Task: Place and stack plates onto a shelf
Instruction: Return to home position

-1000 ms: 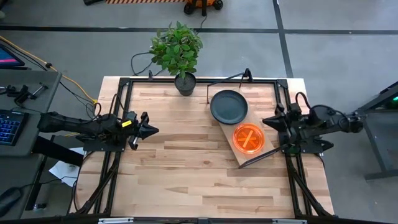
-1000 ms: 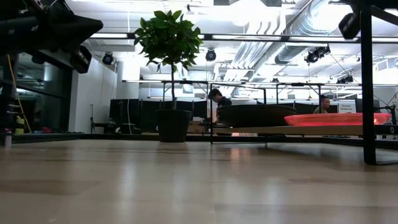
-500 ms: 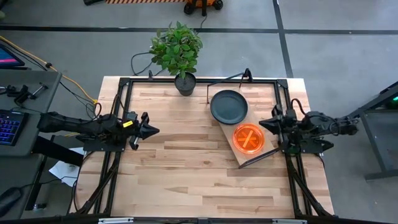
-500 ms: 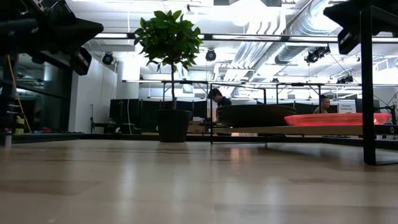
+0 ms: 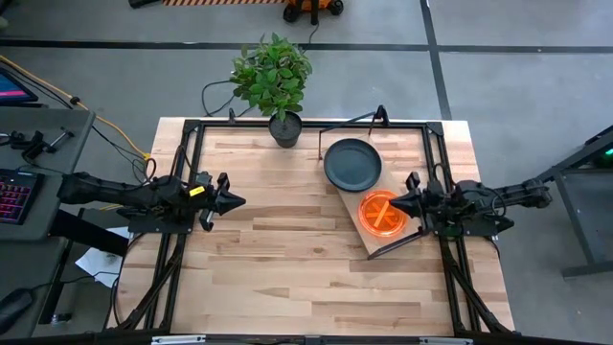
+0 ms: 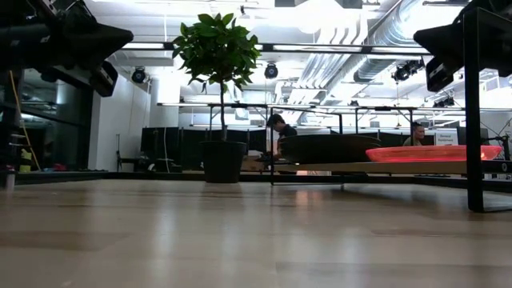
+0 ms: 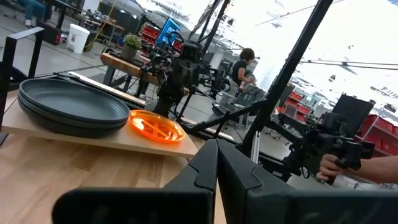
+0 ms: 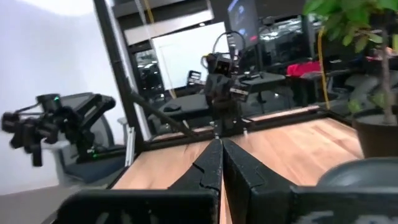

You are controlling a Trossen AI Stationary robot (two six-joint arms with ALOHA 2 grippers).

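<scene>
Shelf carries two stacks side by side: grey plates, orange plates. Right hand empty, fingers pressed together, high above orange plates' edge. Left hand likewise closed, empty, above worktop, well apart.

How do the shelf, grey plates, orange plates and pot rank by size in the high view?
1. shelf
2. grey plates
3. orange plates, slightly smaller than the grey
4. pot, clearly smallest
</scene>
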